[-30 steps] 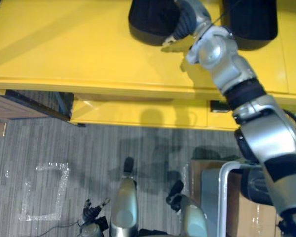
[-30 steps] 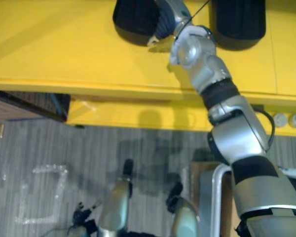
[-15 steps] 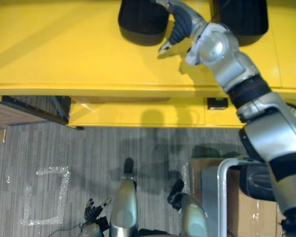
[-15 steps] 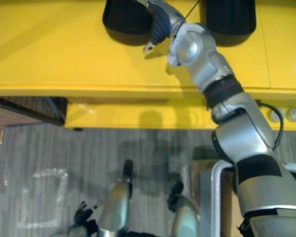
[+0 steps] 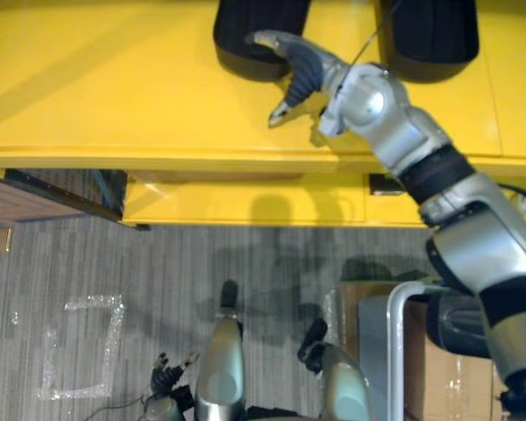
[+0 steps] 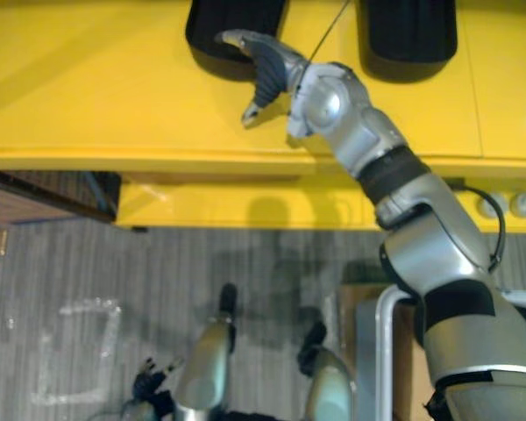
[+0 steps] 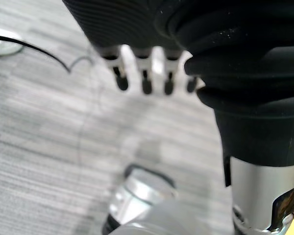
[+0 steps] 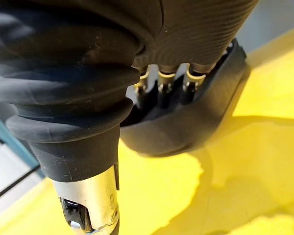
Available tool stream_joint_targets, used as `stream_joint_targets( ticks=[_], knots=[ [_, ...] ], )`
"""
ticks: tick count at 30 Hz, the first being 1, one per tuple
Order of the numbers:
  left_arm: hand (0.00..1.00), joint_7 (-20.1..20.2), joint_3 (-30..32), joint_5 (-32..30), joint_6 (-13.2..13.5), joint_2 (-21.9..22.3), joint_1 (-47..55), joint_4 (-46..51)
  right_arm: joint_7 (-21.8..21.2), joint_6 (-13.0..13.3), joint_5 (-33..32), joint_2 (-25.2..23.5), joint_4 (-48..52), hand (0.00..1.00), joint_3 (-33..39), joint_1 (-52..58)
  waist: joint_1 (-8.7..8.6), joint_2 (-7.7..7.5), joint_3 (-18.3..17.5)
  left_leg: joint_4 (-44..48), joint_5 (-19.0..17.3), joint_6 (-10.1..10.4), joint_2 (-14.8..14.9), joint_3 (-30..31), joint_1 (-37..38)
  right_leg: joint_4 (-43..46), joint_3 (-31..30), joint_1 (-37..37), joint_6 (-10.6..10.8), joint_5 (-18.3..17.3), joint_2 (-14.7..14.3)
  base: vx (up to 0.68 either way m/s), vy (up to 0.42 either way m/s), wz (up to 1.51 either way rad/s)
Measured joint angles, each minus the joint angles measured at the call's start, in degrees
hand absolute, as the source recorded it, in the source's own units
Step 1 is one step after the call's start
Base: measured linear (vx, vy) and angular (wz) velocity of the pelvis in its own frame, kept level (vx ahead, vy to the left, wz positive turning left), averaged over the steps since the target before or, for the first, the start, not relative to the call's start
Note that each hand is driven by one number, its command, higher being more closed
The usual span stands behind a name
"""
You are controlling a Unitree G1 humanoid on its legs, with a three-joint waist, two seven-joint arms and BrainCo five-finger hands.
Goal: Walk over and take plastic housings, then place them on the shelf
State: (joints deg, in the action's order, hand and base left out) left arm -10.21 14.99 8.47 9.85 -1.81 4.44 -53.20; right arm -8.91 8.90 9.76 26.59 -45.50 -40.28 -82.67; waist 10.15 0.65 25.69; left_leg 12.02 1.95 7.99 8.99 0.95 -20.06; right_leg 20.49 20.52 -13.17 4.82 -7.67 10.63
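Yellow shelf (image 5: 114, 88) carries 2 black plastic housings at its far edge. The right hand (image 5: 302, 70) is spread over the left housing (image 5: 245, 26), gripping nothing. The hand is only hovering by the housing; next, the arm should draw away without pushing it.

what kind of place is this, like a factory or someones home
Likely a workshop or factory test area, not a home: a yellow shelf holds two black plastic housings, the grey carpet floor has a taped square, and a cardboard box stands by a metal frame.
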Motion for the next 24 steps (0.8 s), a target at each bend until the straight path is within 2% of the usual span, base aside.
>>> stream_joint_targets(
  ticks=[19,24],
  knots=[
    [0.00,0.2,0.0,0.0,0.0,-0.1,0.0,-0.9,0.1,-0.1,2.9,-1.0,-0.6,0.00,1.0,0.3,-0.06,-0.64,-0.3,-0.7,0.6,0.1,0.1,0.1,0.2,0.0,0.1,0.0,0.0,0.0,0.0,0.00,0.000,0.00],
    [0.00,0.2,0.0,0.0,0.0,-0.6,0.0,-0.9,0.0,-0.2,2.9,-1.2,-0.6,0.00,1.0,0.2,-0.07,-1.79,-1.0,-2.0,1.2,0.3,0.2,-0.2,0.9,0.0,0.0,0.0,0.0,0.0,-0.1,0.00,0.000,-0.01]
  ],
)
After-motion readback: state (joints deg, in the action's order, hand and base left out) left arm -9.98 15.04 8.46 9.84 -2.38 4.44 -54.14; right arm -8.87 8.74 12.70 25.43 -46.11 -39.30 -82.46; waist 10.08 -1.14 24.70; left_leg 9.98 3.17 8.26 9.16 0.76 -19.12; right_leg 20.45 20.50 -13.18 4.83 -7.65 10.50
